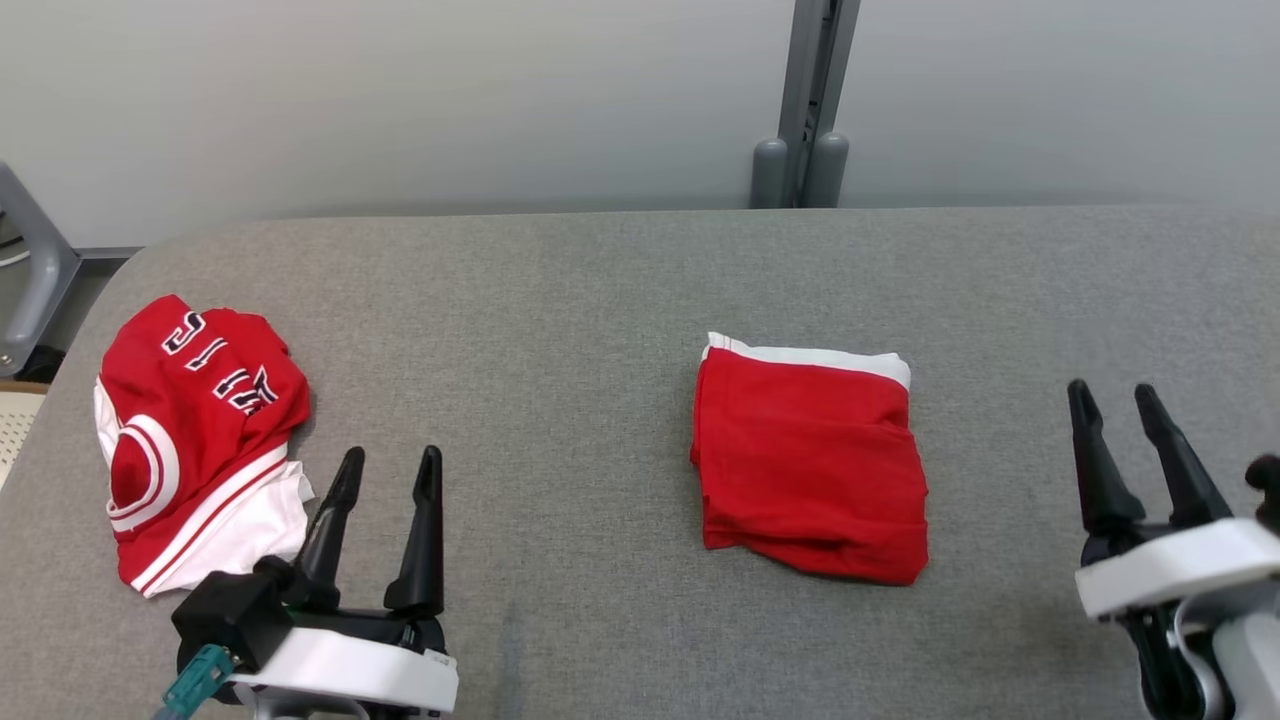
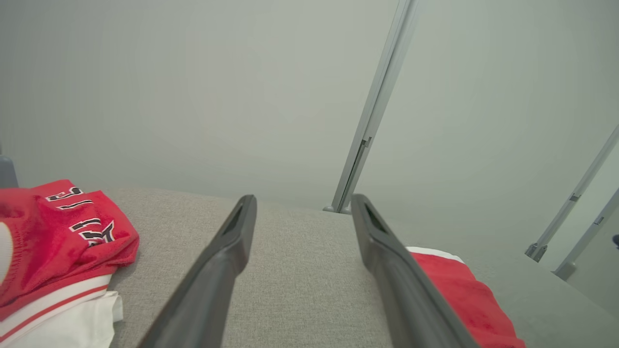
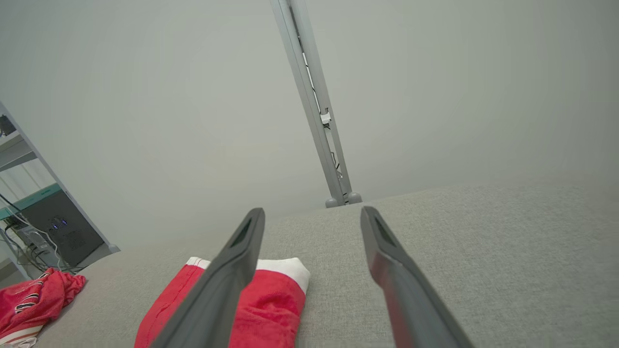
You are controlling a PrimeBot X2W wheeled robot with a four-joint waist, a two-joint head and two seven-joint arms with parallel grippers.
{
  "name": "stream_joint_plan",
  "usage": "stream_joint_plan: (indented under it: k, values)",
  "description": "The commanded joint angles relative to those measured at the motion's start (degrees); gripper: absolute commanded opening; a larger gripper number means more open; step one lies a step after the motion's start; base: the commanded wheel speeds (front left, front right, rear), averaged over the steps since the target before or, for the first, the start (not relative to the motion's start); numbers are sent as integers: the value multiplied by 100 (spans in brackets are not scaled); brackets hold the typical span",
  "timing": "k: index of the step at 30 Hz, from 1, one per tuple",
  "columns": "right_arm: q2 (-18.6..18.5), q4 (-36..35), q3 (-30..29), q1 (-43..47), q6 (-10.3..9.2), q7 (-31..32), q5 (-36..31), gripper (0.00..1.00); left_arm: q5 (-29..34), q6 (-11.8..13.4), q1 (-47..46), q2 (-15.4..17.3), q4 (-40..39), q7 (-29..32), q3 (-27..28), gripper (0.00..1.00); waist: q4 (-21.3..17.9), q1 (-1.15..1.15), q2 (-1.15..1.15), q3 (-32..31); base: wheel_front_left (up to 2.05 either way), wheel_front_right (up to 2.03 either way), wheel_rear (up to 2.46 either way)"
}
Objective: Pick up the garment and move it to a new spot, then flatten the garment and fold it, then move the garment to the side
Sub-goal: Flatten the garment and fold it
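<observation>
Folded red garment, soft squarish slab, on gray woven table

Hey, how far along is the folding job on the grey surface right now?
Done: the red garment lies folded at centre. In hand: nothing; left end effector and right end effector are open, empty. Left: likely moving it aside; the crumpled jersey looks unfolded.

Even, bright diffuse light — shadows faint, no glare; wrist views bend at edges, slightly soft.
</observation>
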Motion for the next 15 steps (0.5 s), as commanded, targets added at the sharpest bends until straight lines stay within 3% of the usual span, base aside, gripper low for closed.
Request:
stream_joint_plan:
  k: [1,4,7,15]
  values:
    - [63,-136,-105,185,3,-26,-151,100,78,-41,56,-16,14,0,101,100,-24,0,0,-10,0,0,0]
    - [400,-701,-530,793,3,-26,-857,100,424,-234,134,-210,65,-1,489,100,-108,0,0,-24,0,0,0]
    - [564,-840,-624,985,3,-25,-1318,100,647,-319,218,-307,163,0,642,100,-156,0,0,-37,0,0,0]
    - [817,-837,-595,992,3,-26,-1829,100,922,-496,265,-453,342,0,1000,100,-222,0,0,-37,0,0,0]
